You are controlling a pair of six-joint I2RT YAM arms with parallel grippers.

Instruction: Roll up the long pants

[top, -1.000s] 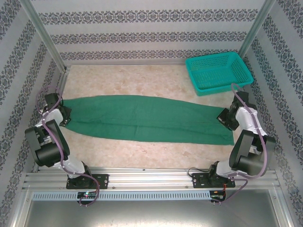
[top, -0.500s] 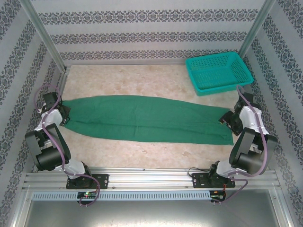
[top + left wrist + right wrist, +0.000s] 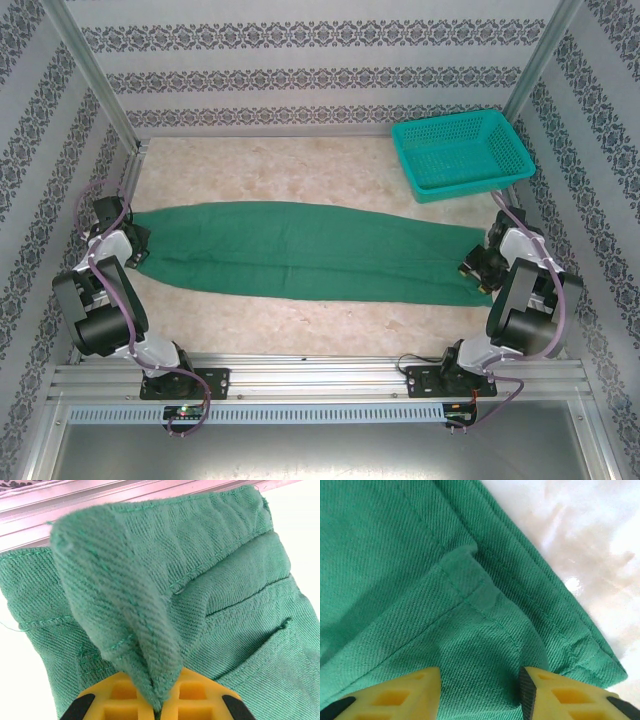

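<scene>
1. The long pants (image 3: 310,250) lie flat and stretched out across the table (image 3: 300,165), running left to right, with the narrower end at the left and the wider end at the right
2. No part of the pants is rolled yet; the cloth lies in one long strip
3. The left gripper (image 3: 135,248) sits at the left end of the pants, close to the side frame
4. In the left wrist view, the left gripper (image 3: 157,700) is clenched on a raised fold of the pants (image 3: 225,605), pinched tight between its yellow fingers (image 3: 120,695), with stitched seams and a pocket edge showing nearby
5. The right gripper (image 3: 475,268) rests over the right end of the pants
6. In the right wrist view, the right gripper (image 3: 480,690) has its jaws apart, with the pants (image 3: 420,555) lying between the yellow fingers (image 3: 395,692) near a hem and a corner; the cloth there is not pinched
7. A teal basket (image 3: 450,119) stands at the far right corner of the table, just behind the pants
8. Patterned walls (image 3: 300,75) close in the table on three sides
</scene>
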